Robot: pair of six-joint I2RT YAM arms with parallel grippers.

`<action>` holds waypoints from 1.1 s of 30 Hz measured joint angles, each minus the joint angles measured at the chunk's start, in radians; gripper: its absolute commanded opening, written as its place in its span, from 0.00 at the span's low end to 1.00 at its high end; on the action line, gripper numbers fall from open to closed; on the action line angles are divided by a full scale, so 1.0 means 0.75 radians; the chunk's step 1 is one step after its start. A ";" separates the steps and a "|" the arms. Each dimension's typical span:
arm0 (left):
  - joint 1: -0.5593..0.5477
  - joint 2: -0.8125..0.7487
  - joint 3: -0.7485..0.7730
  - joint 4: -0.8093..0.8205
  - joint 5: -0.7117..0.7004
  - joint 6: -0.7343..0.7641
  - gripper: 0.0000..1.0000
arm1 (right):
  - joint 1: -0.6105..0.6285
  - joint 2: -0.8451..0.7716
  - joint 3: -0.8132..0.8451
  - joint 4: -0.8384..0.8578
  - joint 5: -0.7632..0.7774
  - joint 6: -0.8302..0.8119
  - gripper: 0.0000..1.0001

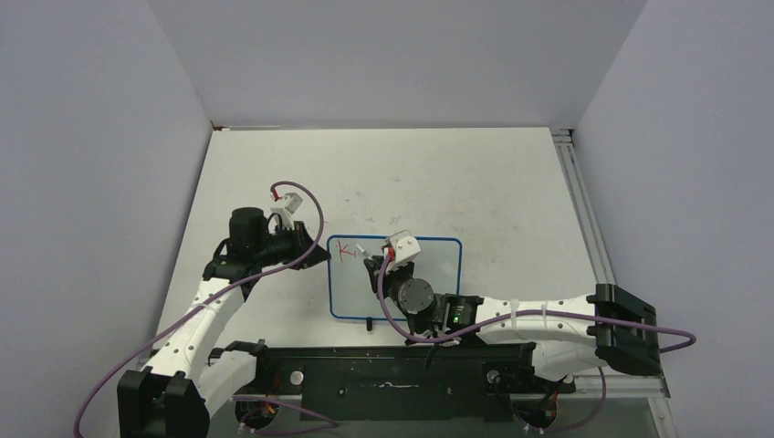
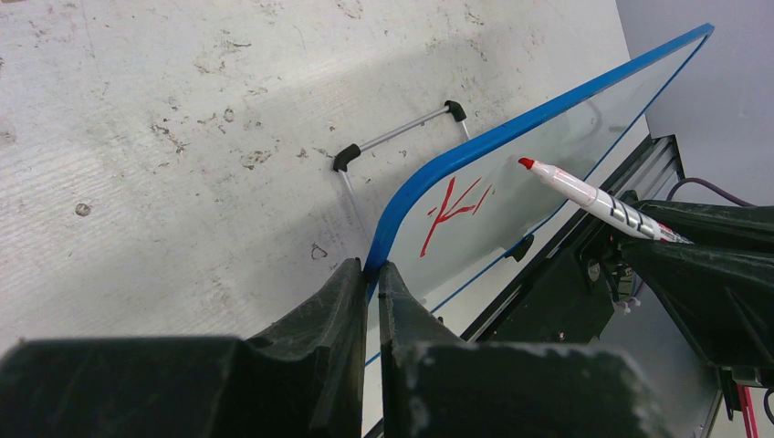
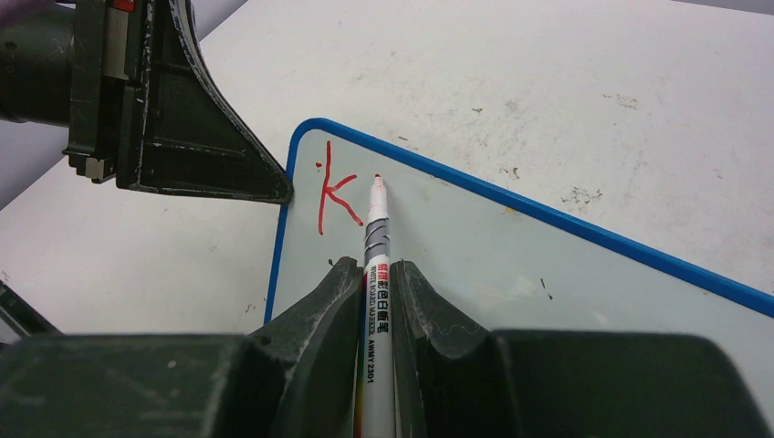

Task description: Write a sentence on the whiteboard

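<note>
Scuffed white table [image 1: 475, 182] enclosed by 3 plain grey walls [image 1: 392, 55].
The whiteboard [image 1: 351, 294] is propped up at a slant on the table just ahead of the arm bases. Left gripper [image 2: 372, 270] is clenched on its blue left edge. Right gripper [image 3: 376, 274] grasps a red marker [image 3: 375, 228], tip beside 1 red "K" [image 3: 334, 197].

Blue-framed white whiteboard [image 3: 566, 274], red K [image 3: 333, 196], red-tipped marker [image 3: 376, 246]

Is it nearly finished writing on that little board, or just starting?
Just starting. Done: one red K in a corner of the whiteboard. In hand: left gripper pinches the blue frame, right gripper holds the marker, tip just beside the K. Left: nearly the whole sentence; most of the board is blank.
</note>
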 measured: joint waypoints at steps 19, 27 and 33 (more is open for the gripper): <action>0.000 0.000 0.000 0.000 -0.002 0.001 0.00 | -0.018 0.027 0.001 0.001 -0.026 0.014 0.05; 0.000 0.000 0.000 0.001 -0.001 0.001 0.00 | -0.017 0.027 0.001 0.004 -0.045 0.001 0.05; 0.000 0.000 0.000 0.000 -0.001 0.001 0.00 | 0.041 -0.003 0.001 0.018 -0.055 -0.066 0.05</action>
